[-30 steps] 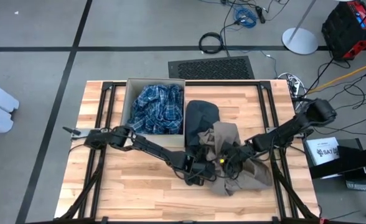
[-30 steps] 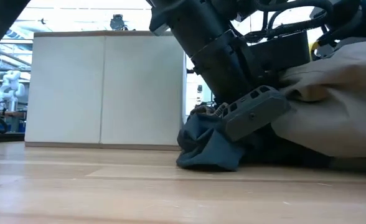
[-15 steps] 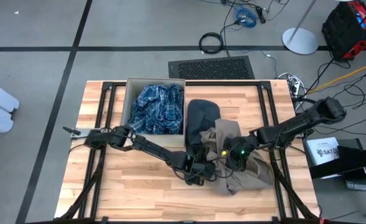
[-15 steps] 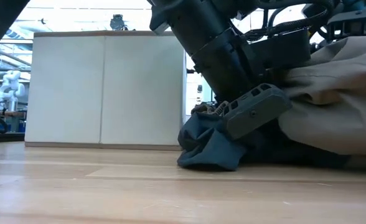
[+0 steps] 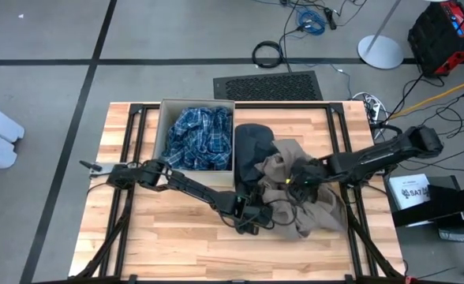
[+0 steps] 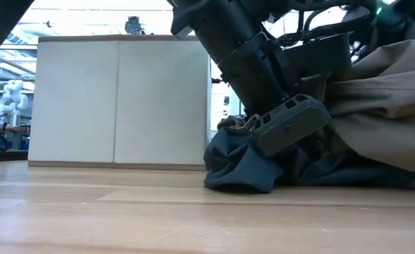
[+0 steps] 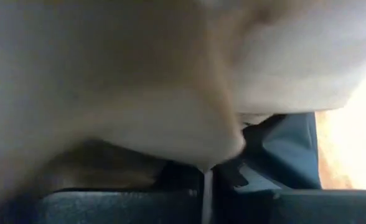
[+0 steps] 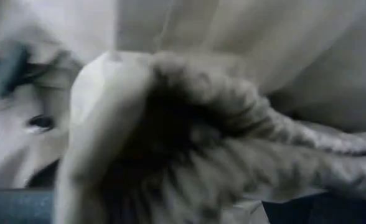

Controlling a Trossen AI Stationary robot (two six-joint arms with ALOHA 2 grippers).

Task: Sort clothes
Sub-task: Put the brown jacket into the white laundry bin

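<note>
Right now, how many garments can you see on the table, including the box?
3. The plaid shirt lies in the box. The navy garment lies beside it. The khaki garment is heaped under both grippers. Others may be hidden beneath.

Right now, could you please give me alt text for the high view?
Both arms meet over a khaki-tan garment heaped on a dark navy garment on the wooden table. A blue-and-white plaid garment fills the cardboard box at the far edge.

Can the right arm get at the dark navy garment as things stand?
Probably not cleanly: the khaki garment drapes over much of the dark navy garment, and the right gripper sits buried in khaki folds. Only the navy's far part lies bare.
</note>
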